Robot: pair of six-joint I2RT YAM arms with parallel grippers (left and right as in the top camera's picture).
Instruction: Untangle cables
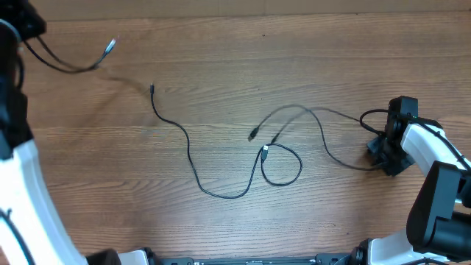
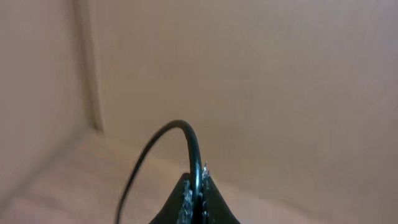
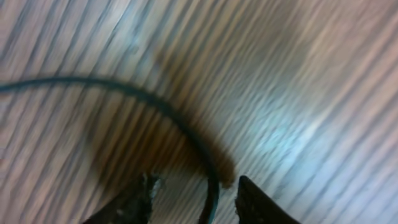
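Three thin black cables lie across the wooden table. One cable [image 1: 73, 68] hangs from my left gripper [image 1: 28, 37] at the far left corner, its plug end [image 1: 110, 46] raised. In the left wrist view that gripper [image 2: 195, 180] is shut on this cable [image 2: 165, 132]. A second cable [image 1: 188, 151] snakes over the middle and ends in a loop [image 1: 291, 173]. A third cable [image 1: 324, 136] arcs from the middle to my right gripper [image 1: 384, 156]. The right gripper [image 3: 196, 186] stands open, the cable [image 3: 155, 102] passing loose between its fingers.
The wooden table [image 1: 221, 44] fills the overhead view. My white right arm [image 1: 434, 158] reaches in from the lower right and my left arm [image 1: 22, 184] runs along the left edge. The arm bases [image 1: 257, 259] line the front edge.
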